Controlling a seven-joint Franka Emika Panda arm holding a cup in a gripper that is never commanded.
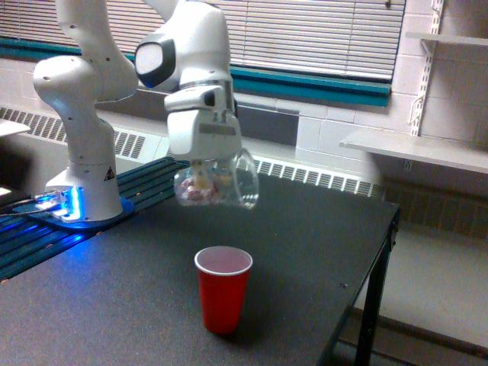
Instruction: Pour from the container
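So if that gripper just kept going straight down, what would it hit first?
Probably the black table, just behind the red cup. The gripper points down holding the clear cup, but depth is unclear.

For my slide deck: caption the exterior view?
Pincer holds tilted clear cup above red cup on black table.
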